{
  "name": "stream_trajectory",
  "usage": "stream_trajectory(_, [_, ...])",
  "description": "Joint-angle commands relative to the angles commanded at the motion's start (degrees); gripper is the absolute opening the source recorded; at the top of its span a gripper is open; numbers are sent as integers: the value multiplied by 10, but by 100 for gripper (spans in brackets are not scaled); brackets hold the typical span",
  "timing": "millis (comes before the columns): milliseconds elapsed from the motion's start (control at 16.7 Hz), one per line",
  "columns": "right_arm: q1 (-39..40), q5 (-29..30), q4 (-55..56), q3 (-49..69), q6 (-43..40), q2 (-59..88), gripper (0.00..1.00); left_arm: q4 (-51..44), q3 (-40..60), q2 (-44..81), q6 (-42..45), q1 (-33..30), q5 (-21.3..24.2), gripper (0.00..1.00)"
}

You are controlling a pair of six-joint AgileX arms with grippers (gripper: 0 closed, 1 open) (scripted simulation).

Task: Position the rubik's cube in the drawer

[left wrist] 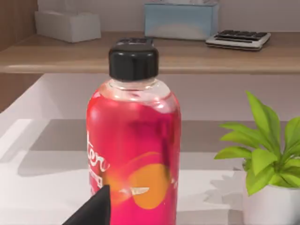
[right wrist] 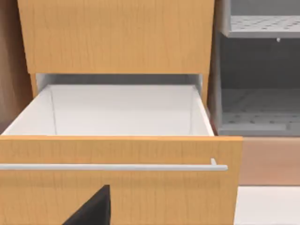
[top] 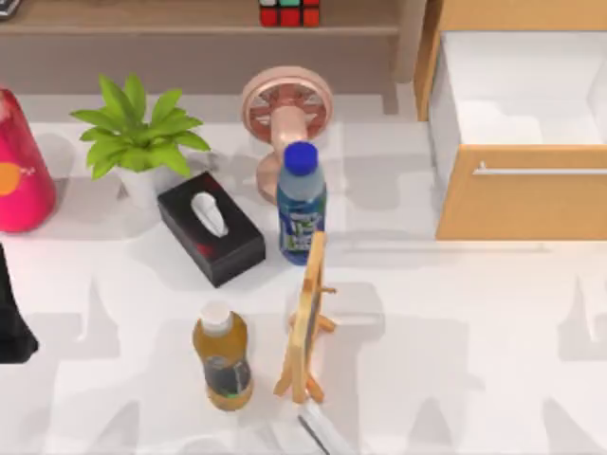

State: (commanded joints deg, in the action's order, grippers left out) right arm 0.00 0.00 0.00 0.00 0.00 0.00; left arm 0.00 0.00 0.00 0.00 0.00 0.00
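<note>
The rubik's cube (top: pixel 289 11) sits on the wooden shelf (top: pixel 190 19) at the back of the table, left of the drawer. The drawer (top: pixel 522 194) stands pulled open at the back right, its white interior (right wrist: pixel 122 110) empty and its silver bar handle (right wrist: pixel 112 167) across the front panel. My left arm (top: pixel 11 318) is parked at the table's left edge, and a dark part of the left gripper (left wrist: pixel 93 211) faces a pink bottle (left wrist: pixel 133 150). A dark part of my right gripper (right wrist: pixel 91 208) sits just in front of the drawer's front panel.
Between the arms and the shelf stand a potted plant (top: pixel 137 133), a pink fan (top: pixel 285 104), a black tissue box (top: pixel 211 227), a blue-capped bottle (top: pixel 302 204), a yellow bottle (top: pixel 223 355) and a wooden-framed stand (top: pixel 308 322). The pink bottle (top: pixel 19 166) is at the far left.
</note>
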Motion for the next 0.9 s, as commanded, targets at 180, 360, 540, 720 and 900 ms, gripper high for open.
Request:
stream_trajectory(180, [3, 2, 2, 4, 0, 6, 100, 0, 0, 0, 0, 0, 0, 100])
stream_trajectory(360, [25, 22, 19, 43, -1, 58, 100, 0, 0, 0, 0, 0, 0, 100])
stream_trajectory(540, [65, 62, 52, 118, -1, 165, 100, 0, 0, 0, 0, 0, 0, 100])
stream_trajectory(720, [116, 117, 98, 218, 0, 324, 100, 0, 0, 0, 0, 0, 0, 100])
stream_trajectory(900, [174, 180, 152, 333, 2, 514, 100, 0, 0, 0, 0, 0, 0, 100])
